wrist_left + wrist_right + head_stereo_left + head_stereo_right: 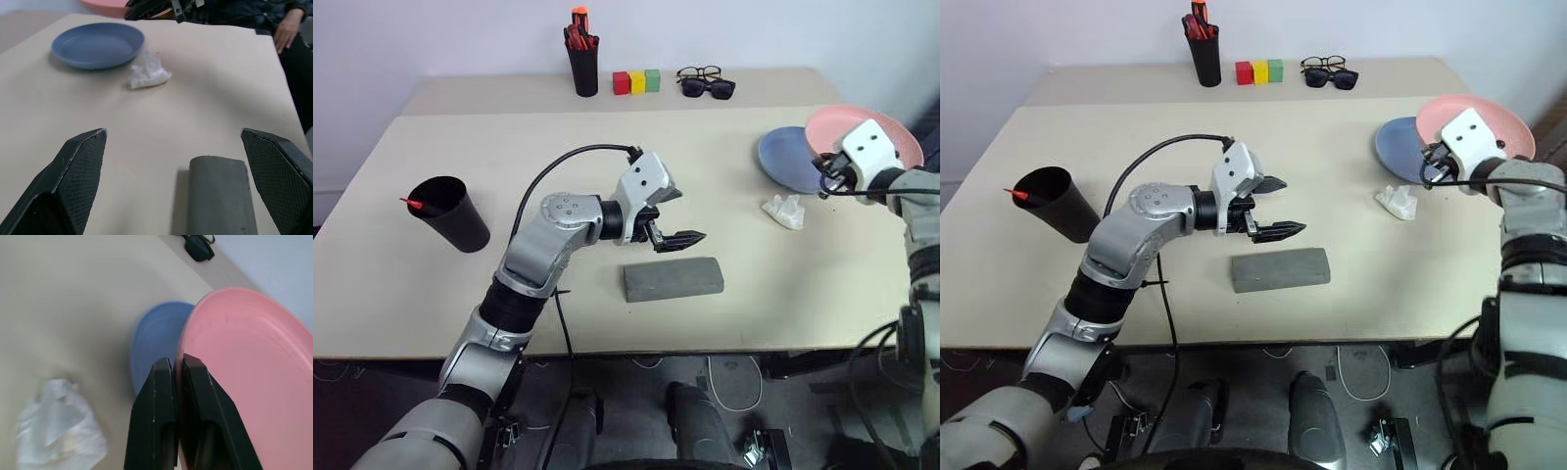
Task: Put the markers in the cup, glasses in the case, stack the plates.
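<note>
My right gripper (177, 367) is shut on the rim of the salmon pink plate (891, 132), holding it tilted in the air over the far edge of the light blue plate (788, 162), which lies on the table at the right. My left gripper (683, 217) hangs open at the table's middle, pointing right, just above the closed grey case (673, 278). The wide black cup (450, 213) stands at the left with a red-capped marker (411, 203) sticking out of its rim. The clear-lens glasses (699, 72) lie at the back of the table.
Black sunglasses (708, 88) lie right in front of the glasses. A narrow pen cup (583, 69) with red-orange pens and three coloured blocks (636, 81) stand at the back. A crumpled white wad (785, 210) lies near the blue plate. A person's hand (288, 24) shows beyond the table's right edge.
</note>
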